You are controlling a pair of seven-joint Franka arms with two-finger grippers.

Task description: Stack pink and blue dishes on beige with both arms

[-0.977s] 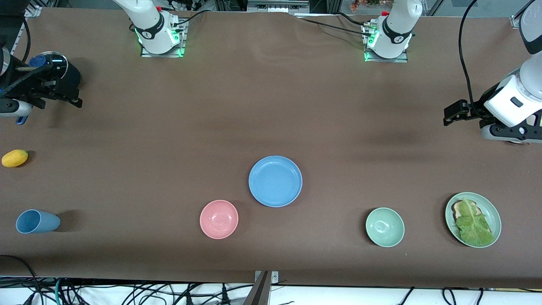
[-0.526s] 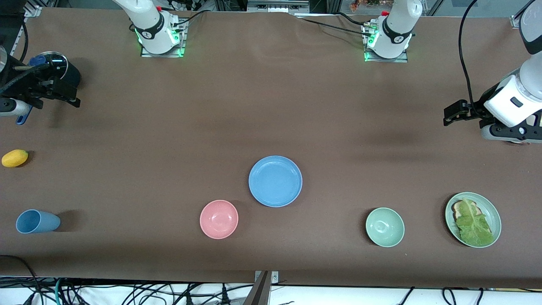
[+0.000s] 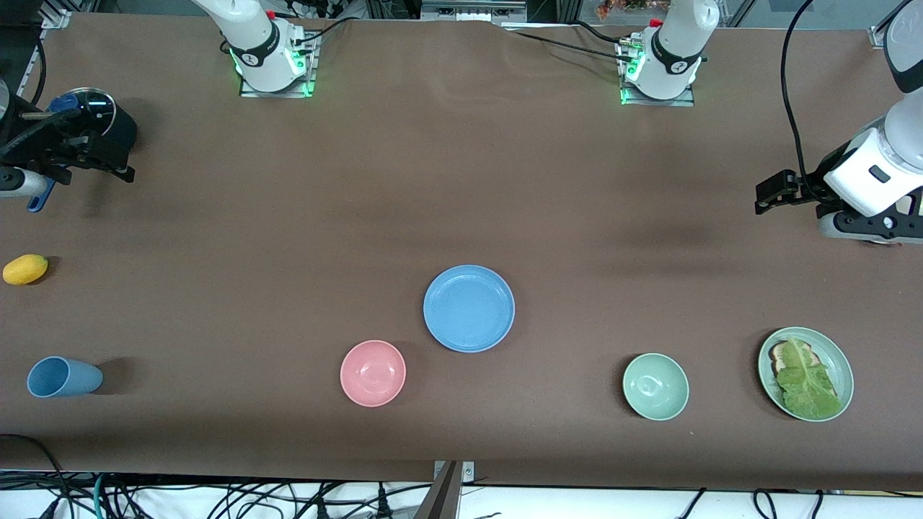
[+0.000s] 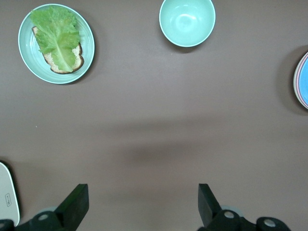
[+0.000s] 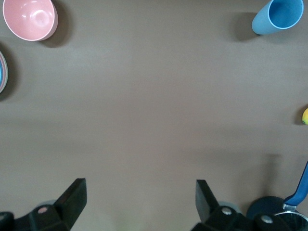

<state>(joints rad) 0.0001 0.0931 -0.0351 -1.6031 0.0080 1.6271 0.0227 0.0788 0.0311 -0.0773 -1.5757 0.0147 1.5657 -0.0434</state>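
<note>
The sky-blue plate (image 3: 469, 308) lies in the middle of the table, on top of a stack. In the left wrist view a thin pink plate rim (image 4: 299, 79) shows just under the blue one (image 4: 305, 77). The beige plate is hidden from me. My left gripper (image 3: 766, 196) hangs open over bare cloth at the left arm's end of the table, its jaws (image 4: 142, 195) wide apart and empty. At the right arm's end my right gripper (image 3: 122, 167) is open and empty too (image 5: 140, 191). Both are well away from the stack.
Near the table's front edge lie a pink bowl (image 3: 373, 373), a pale green bowl (image 3: 655, 386), a pale green plate (image 3: 836, 360) with bread and lettuce, and a tipped light blue cup (image 3: 63, 377). A yellow fruit (image 3: 25, 269) and a dark pot (image 3: 97, 115) sit at the right arm's end.
My right gripper has drawn back slightly toward the right arm's end of the table. The left arm and the dishes have not moved.
</note>
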